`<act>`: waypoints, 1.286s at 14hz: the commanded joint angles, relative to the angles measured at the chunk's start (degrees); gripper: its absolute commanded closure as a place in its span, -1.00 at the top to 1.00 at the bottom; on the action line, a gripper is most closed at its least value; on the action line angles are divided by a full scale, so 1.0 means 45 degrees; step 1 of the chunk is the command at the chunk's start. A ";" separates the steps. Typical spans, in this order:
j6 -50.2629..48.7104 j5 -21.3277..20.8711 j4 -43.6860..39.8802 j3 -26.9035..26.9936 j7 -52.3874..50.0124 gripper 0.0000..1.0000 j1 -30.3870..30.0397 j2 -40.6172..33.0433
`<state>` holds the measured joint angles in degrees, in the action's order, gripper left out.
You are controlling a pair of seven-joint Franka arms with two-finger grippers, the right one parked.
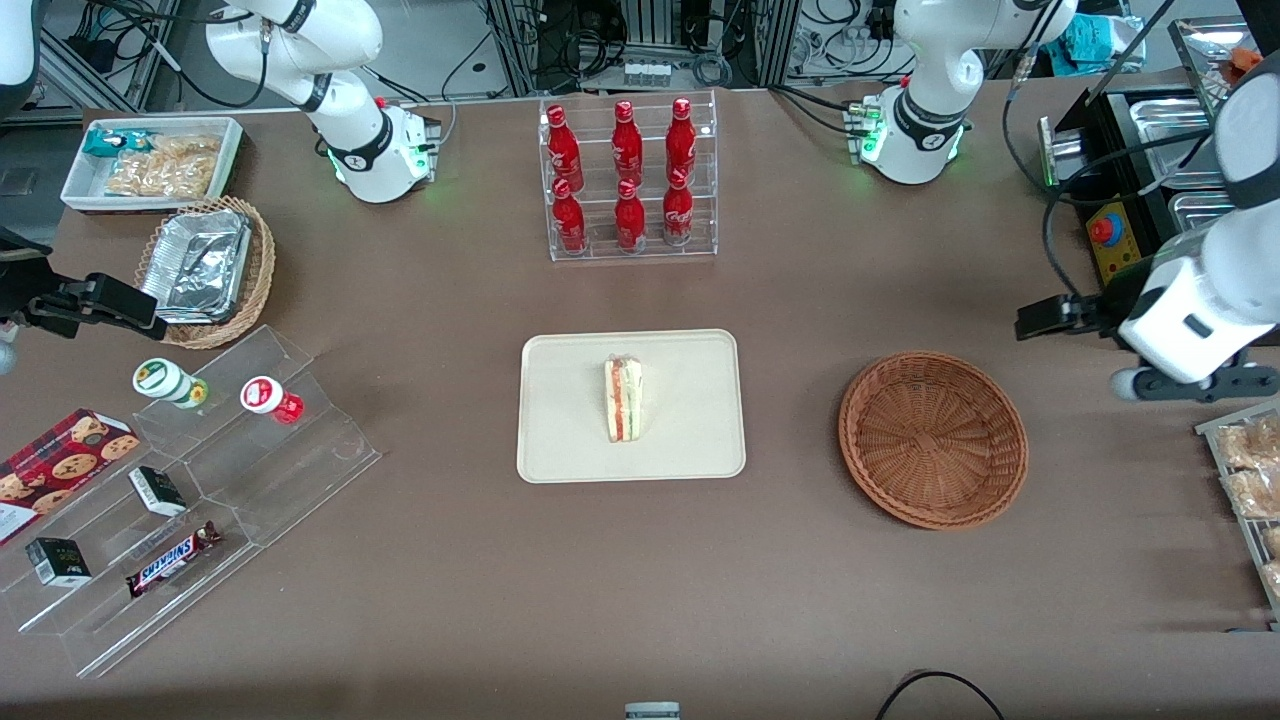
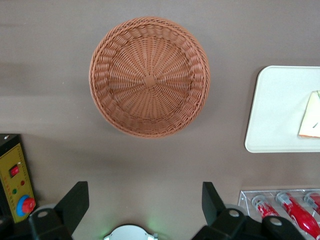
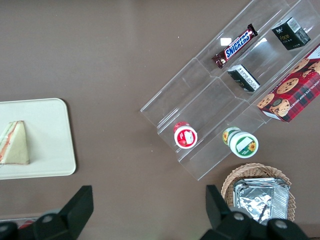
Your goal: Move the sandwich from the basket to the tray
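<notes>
Cream tray (image 1: 690, 440) at mid-counter (image 1: 640, 600) w/ sandwich (image 1: 624, 398) lying on it, roughly centred. Wicker basket (image 1: 932, 439) sits beside tray toward working arm's end, nothing in it. Pincer (image 2: 145, 207) hangs above counter near basket, fingers spread, gripping nothing.

The pincer (image 1: 1040, 318) hangs above the surface (image 1: 640, 600) at the basket's (image 1: 933, 438) 1 o'clock in the front view, fingers spread wide with nothing between them. A box (image 1: 1115, 240) with a red button stands just past it on the same bearing. Pastries (image 1: 1245, 470) lie at the basket's 3 o'clock. Toward 9 o'clock, bare surface runs to the tray (image 1: 560, 440). On the tray only the sandwich (image 1: 624, 398) stands, mid-tray, with bare plastic all round it. A bottle rack (image 1: 630, 180) rises at the tray's 12 o'clock, well apart. A clear stepped stand (image 1: 250, 470) sits at its 9 o'clock.
</notes>
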<state>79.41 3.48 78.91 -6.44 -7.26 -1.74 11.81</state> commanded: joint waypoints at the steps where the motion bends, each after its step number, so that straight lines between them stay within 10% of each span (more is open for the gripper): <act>1: -0.0652 -0.0284 0.0022 -0.1107 -0.0436 1.00 -0.1058 -0.0825; 10: -0.0850 -0.1359 0.3849 -0.0385 -0.0926 1.00 0.0269 -0.4536; 18: -0.0965 -0.1359 0.1223 -0.0326 -0.0769 1.00 0.0133 -0.2592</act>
<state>76.11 -1.75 92.40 -7.91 -10.95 -1.40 -5.79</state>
